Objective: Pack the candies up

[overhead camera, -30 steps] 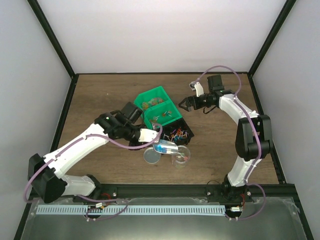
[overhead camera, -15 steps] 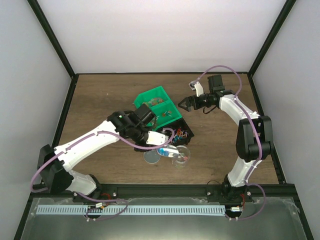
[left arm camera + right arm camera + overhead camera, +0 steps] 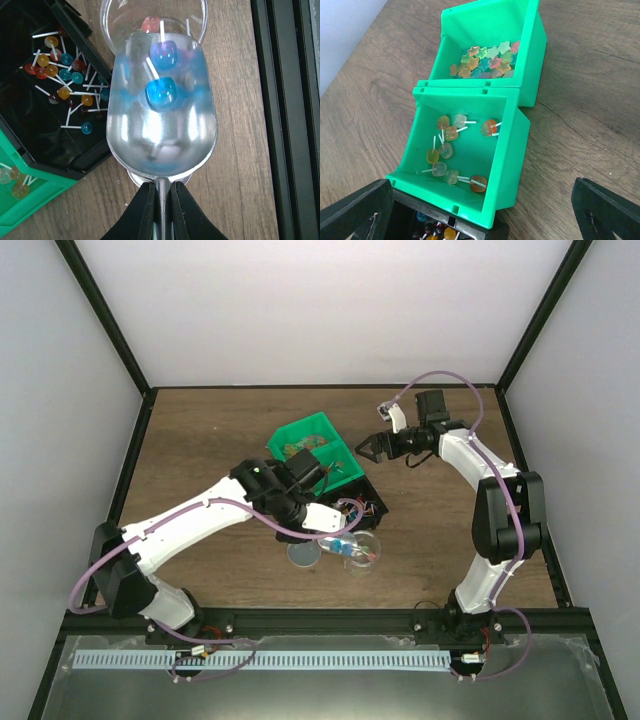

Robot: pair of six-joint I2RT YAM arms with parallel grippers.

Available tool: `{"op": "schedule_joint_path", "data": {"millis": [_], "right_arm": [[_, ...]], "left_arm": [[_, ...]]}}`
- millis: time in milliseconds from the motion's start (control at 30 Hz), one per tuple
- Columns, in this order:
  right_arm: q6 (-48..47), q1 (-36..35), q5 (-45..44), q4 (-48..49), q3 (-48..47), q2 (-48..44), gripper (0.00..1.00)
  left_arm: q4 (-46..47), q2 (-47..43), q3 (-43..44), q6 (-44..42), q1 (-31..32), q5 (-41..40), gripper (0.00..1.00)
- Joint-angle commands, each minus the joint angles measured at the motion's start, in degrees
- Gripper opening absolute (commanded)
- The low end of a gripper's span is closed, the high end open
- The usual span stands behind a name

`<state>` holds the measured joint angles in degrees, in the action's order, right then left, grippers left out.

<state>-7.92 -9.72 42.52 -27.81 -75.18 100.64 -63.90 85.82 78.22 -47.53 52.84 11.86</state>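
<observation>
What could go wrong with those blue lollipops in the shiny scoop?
The two blue lollipops may slide off the scoop beside the clear cup and land on the table. Also, the left gripper pinches only the scoop's thin handle, so the scoop might twist and tip sideways.

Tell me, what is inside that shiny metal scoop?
Two blue lollipops with white sticks lie in the metal scoop. Beneath its tip stands a clear cup with one pink candy showing; the scoop hides the rest of the cup's inside.
</observation>
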Motion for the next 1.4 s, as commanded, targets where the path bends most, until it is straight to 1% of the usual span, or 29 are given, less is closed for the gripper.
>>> {"op": "schedule_joint_path", "data": {"millis": [0,167,433,600,733,800,867,967,1067,1133,1300,1367], "right_arm": [[-0.3,0.0,1.5,-0.1,-0.7,-1.4,1.00],[-0.5,0.0,1.9,-0.6,-0.8,-1.3,1.00],[-1.2,0.1,1.7,-2.2,-1.4,-1.4,1.00],[-3.1,0.1,1.4,-6.2,-2.3,-1.5,1.00],[-4.0,0.1,1.4,-8.0,-2.2,-1.7,1.00],[-4.1,0.1,1.2,-8.5,-2.3,-1.7,1.00],[-3.9,0.1,1.2,-8.6,-2.5,-1.5,0.99],[-2.7,0.0,0.9,-8.2,-2.6,-1.1,0.97],[-1.6,0.0,0.1,-7.9,-3.0,-0.1,0.95],[-1.0,-0.1,-0.6,-7.5,-3.4,0.7,0.94],[-0.3,-0.8,-0.4,-7.0,-5.3,3.3,0.89],[-0.3,-1.6,-0.6,-6.9,-6.1,4.5,0.88]], "left_arm": [[-2.2,1.4,2.8,1.0,0.8,-2.0,0.04],[-3.6,2.6,4.7,0.9,1.1,-2.5,0.04],[-4.7,1.4,4.7,1.6,0.6,-2.5,0.04],[-4.6,-0.5,6.9,4.8,-3.4,0.9,0.04],[-4.0,-2.2,10.6,8.4,-6.9,2.6,0.04],[-4.5,-2.0,12.9,10.5,-8.7,0.6,0.04],[-6.2,-0.8,15.2,13.3,-10.3,-3.5,0.04],[-10.9,2.8,20.0,16.9,-12.6,-9.0,0.04],[-16.6,7.3,25.8,20.4,-13.6,-13.2,0.04],[-17.1,8.9,27.2,22.6,-13.7,-17.5,0.04],[-17.0,12.5,27.9,21.9,-13.7,-24.7,0.04],[-17.1,14.1,27.9,20.9,-13.6,-25.9,0.04]]}}
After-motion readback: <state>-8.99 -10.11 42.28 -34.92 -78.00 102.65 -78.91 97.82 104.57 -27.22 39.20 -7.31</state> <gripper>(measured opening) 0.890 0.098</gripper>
